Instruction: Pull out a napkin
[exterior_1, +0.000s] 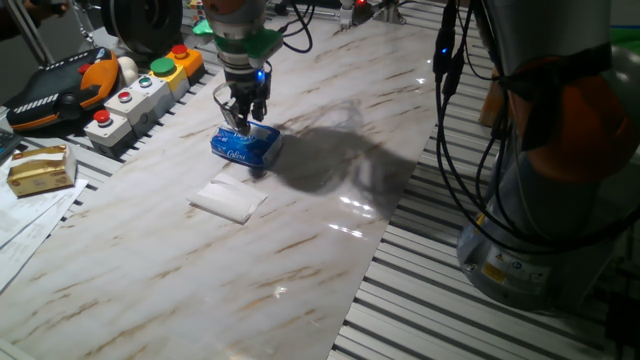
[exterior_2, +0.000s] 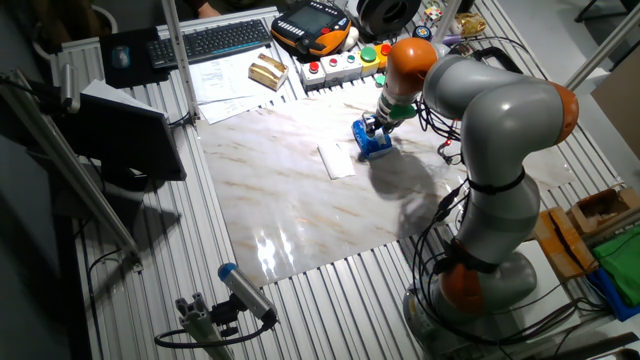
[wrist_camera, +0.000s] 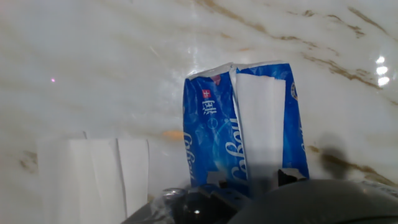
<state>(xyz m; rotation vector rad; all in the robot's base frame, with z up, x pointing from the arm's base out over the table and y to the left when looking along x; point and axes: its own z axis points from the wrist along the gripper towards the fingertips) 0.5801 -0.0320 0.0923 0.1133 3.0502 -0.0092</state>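
Observation:
A blue-and-white tissue pack (exterior_1: 245, 147) lies on the marble tabletop; it also shows in the other fixed view (exterior_2: 375, 143) and in the hand view (wrist_camera: 211, 130). A white folded napkin (wrist_camera: 261, 121) shows in the pack's open top slit. A look-alike white napkin (exterior_1: 228, 200) lies flat on the table beside the pack (exterior_2: 336, 160) (wrist_camera: 93, 180). My gripper (exterior_1: 243, 124) points down right over the pack (exterior_2: 376, 128). In the hand view its dark fingertips stand apart on either side of the napkin strip (wrist_camera: 252, 180). It holds nothing.
A row of button boxes (exterior_1: 140, 95) and an orange-black pendant (exterior_1: 60, 88) stand at the table's far left edge. A small yellow box (exterior_1: 42, 168) lies on papers. The arm's grey base (exterior_1: 560, 190) and cables stand at the right, on slatted aluminium.

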